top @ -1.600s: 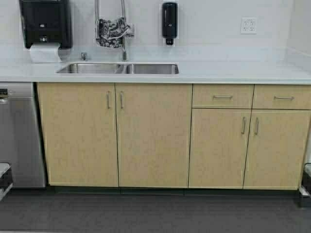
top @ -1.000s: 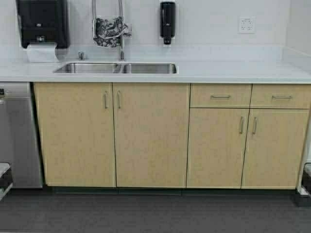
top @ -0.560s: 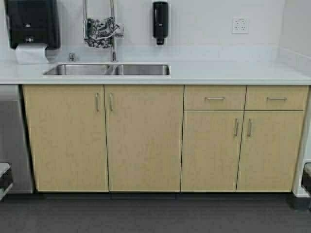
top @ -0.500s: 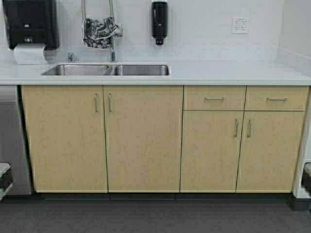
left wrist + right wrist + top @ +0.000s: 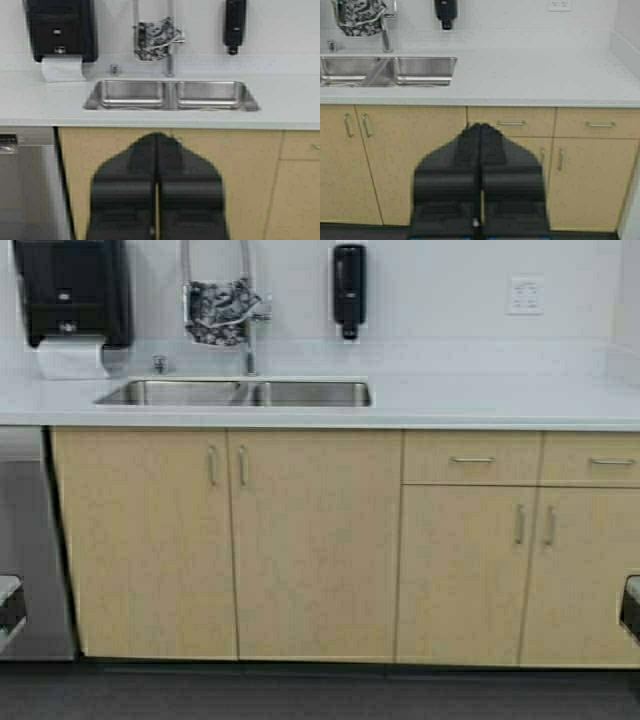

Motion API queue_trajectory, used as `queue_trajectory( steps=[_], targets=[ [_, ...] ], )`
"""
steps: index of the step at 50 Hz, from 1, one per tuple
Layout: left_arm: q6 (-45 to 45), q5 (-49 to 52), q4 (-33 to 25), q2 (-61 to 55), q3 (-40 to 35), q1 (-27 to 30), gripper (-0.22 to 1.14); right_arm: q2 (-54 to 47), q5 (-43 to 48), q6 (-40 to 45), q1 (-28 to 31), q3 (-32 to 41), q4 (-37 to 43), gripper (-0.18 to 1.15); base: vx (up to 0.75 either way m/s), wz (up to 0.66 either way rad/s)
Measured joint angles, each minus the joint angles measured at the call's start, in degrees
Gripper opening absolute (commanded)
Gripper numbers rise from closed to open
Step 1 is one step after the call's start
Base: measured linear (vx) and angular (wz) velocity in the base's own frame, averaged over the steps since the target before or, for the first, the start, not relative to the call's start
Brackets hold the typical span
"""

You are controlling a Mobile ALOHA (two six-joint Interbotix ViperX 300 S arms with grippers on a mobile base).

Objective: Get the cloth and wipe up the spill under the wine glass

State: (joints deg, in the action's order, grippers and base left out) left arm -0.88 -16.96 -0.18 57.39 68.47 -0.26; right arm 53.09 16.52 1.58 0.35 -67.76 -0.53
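Note:
The cloth [image 5: 218,312], white-grey with a dark leaf print, hangs on the arched faucet [image 5: 248,335] over the double steel sink [image 5: 235,393]. It also shows in the left wrist view [image 5: 152,39] and the right wrist view [image 5: 359,16]. The wine glass and the spill are out of view. My left gripper [image 5: 157,137] is shut and empty, held in front of the cabinet below the sink. My right gripper [image 5: 480,127] is shut and empty, in front of the drawers to the right of the sink.
A white counter [image 5: 480,400] runs over tan cabinet doors [image 5: 315,540] and drawers [image 5: 470,458]. A black paper towel dispenser [image 5: 70,290] and a soap dispenser [image 5: 348,285] hang on the wall. A steel dishwasher [image 5: 25,540] stands at left. Dark floor [image 5: 300,695] lies ahead.
The robot has moved: the base drove closer to the counter, so cabinets look larger and sit lower; the scene drifted left, then back right. The cloth still hangs on the faucet.

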Motion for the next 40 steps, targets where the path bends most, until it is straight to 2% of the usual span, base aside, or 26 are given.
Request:
queue_trajectory(
  steps=[23, 40],
  targets=[
    [-1.1, -0.7, 0.0, -1.0, 0.7, 0.0, 0.03, 2.0, 0.0, 0.1, 2.2, -0.1, -0.1, 0.06, 0.31, 0.22],
    [-1.5, -1.8, 0.0, -1.3, 1.0, 0.0, 0.03, 2.2, 0.0, 0.1, 3.3, -0.2, -0.2, 0.06, 0.33, 0.1]
  ],
)
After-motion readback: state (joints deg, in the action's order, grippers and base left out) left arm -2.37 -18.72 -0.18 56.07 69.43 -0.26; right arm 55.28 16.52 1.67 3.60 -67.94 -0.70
